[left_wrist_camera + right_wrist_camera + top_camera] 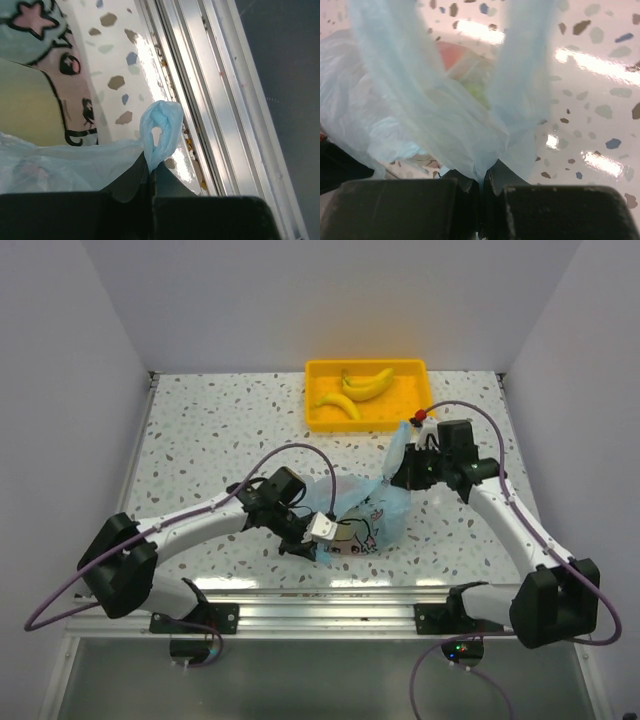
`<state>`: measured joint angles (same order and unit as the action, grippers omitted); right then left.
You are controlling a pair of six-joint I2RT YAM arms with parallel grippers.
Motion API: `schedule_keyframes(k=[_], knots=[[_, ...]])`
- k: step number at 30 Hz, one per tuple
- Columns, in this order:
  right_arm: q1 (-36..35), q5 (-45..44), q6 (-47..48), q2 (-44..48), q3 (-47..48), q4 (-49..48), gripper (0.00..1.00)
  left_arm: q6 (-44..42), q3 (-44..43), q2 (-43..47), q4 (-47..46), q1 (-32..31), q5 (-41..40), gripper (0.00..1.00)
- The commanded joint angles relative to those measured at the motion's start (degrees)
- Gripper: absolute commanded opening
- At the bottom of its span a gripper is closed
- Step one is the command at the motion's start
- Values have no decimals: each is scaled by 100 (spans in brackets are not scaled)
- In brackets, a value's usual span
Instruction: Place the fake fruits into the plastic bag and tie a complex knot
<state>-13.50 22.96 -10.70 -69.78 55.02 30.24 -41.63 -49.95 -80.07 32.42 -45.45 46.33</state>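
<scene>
We see the plastic bag (pixel 365 515) lying on the speckled table (pixel 220 430), close to the near edge, between the two arms. The left gripper (pixel 303 537) is at the bag's near left corner. Its jaws are pinched tight on a small blue handle loop (pixel 161 129), which pokes out just past the fingertips. The right gripper (pixel 407 474) is at the bag's far right side. Its jaws are squeezed together on the other handle (pixel 395 70), and two blue strips of it run up and away from the fingers. Through the thin bag we see a red shape (pixel 451 52) and a green shape (pixel 477 91) inside, but they are blurry. Two bananas (pixel 368 383) lie in the yellow tray (pixel 420 405) at the far side of the table, well apart from the bag.
</scene>
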Motion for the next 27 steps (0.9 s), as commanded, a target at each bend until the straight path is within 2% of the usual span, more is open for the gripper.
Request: schedule_keyframes(k=[1,8,13,14,16,17,20,22,27], knots=[[417,-125,-274,-421,-80,-150,0,-1214,109,-350,580,1,-132,0],[761,-179,-275,-1240,-185,-395,0,-1506,381,-448,449,19,-466,0],[735,910,-170,-1144,-97,-572,0,-1366,136,-272,642,10,-309,0],[743,1356,-126,-1091,-80,-598,0,-1331,-82,-246,677,10,-230,0],[735,1806,-108,-872,-88,-659,10,-1243,-390,-237,791,1,-177,0],[743,1930,-108,-793,-106,-686,29,-1234,-471,-263,835,10,-133,0],[743,2361,32,-564,-220,-791,61,-1243,-638,-325,888,10,-115,0],[743,2599,443,-528,-168,-696,65,-1278,-673,-334,871,10,-141,0],[743,2609,1217,-510,-88,-580,65,-1234,-665,-281,792,1,-159,0]])
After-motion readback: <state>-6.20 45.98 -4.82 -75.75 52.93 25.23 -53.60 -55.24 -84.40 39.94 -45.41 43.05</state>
